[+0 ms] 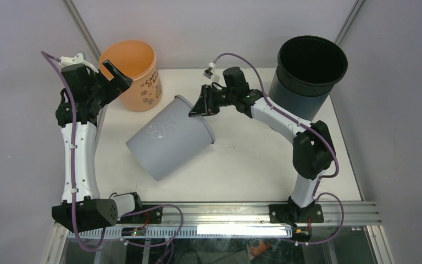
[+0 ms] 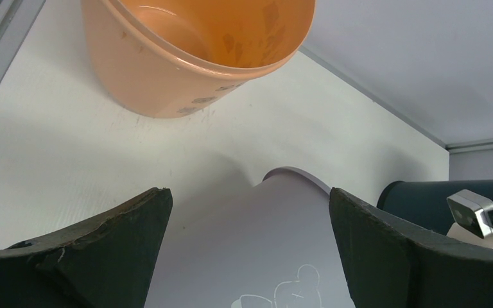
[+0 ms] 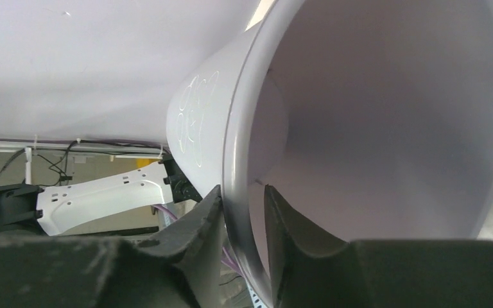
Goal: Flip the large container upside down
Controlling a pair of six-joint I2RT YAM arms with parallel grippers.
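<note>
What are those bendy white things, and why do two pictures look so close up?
They are two robot arms bolted to a white table. One picture looks down from above; the other two come from little cameras on the wrists. You can see an orange bucket, a black pot and a grey tub, which is tilted over. The right tool is closing on the tub's rim, one finger inside, one outside. The left tool is wide open, holding nothing.

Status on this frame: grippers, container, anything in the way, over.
Right gripper closing on grey container rim. Left gripper open, empty. Container tipped sideways, not yet inverted. Orange bucket close behind it.
</note>
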